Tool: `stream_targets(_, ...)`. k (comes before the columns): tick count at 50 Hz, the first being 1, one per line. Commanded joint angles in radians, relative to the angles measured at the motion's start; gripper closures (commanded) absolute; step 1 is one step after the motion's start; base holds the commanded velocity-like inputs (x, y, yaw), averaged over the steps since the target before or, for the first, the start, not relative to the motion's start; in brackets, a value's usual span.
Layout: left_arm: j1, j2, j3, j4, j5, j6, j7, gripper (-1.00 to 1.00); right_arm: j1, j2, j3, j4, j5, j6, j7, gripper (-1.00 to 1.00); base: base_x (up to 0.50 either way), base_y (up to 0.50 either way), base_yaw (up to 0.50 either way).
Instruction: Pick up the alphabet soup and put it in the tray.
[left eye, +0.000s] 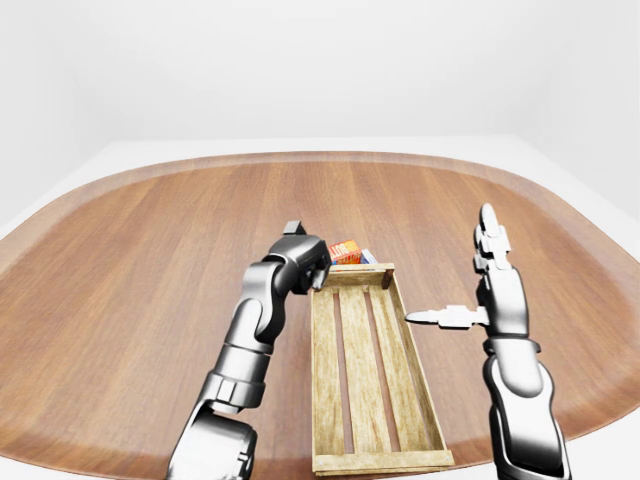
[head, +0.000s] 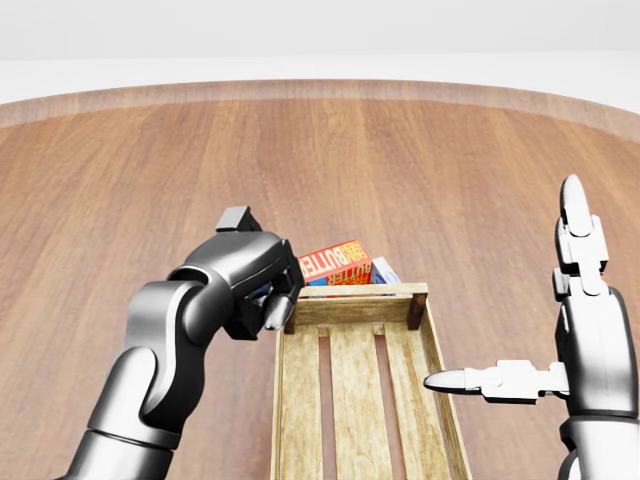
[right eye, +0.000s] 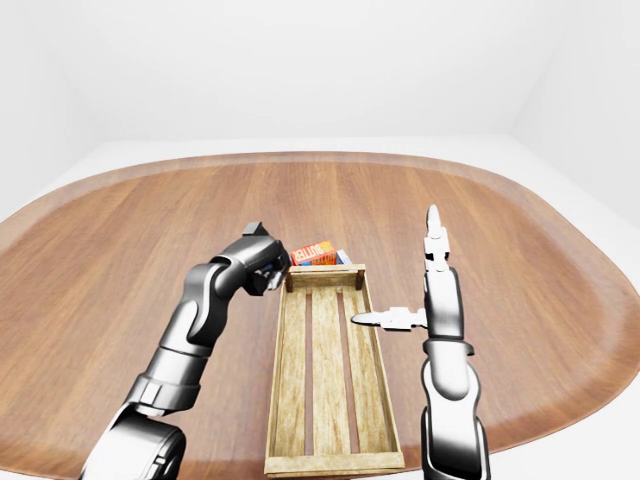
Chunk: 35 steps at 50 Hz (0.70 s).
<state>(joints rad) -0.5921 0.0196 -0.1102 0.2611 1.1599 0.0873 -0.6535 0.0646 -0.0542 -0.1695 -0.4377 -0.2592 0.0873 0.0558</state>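
A long wooden slatted tray lies on the table, running from the middle to the bottom of the head view, with nothing in it. My left hand hangs at the tray's top left corner with its fingers curled in. A small dark blue sliver shows between the fingers. I cannot tell whether this is the alphabet soup or whether the fingers close on it. My right hand is open at the tray's right rim, fingers straight up and thumb pointing left over the rim, holding nothing.
An orange butter box lies just past the tray's top end, with a blue and white pack at its right. The round wooden table spreads wide on all sides; its edge curves near the bottom corners.
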Motion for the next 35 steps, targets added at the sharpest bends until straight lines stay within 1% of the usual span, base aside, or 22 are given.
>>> stream_targets(1,-0.022,-0.033,-0.016,0.022,0.012,0.0,0.027,1.0,0.001,0.0,-0.004,0.004,0.004,0.0,0.007,-1.0,0.0,0.0,0.0)
stream_targets(7,-0.025,-0.049,-0.025,0.025,0.013,0.0,0.029,1.0,0.003,0.001,-0.005,0.0,0.004,0.0,0.009,-1.0,0.0,0.0,0.0)
stream_targets(18,-0.025,-0.101,-0.056,0.009,0.018,0.0,0.019,1.0,0.007,0.002,-0.007,-0.011,0.006,0.0,0.013,-1.0,0.0,0.0,0.0)
stream_targets(30,-0.055,-0.159,-0.082,0.096,0.01,0.0,0.066,1.0,0.005,0.001,-0.008,-0.008,0.008,0.0,0.013,-1.0,0.0,0.0,0.0)
stream_targets(35,-0.031,-0.177,-0.103,0.132,0.019,0.0,0.094,1.0,0.004,0.001,-0.011,-0.008,0.011,0.0,0.014,-1.0,0.0,0.0,0.0)
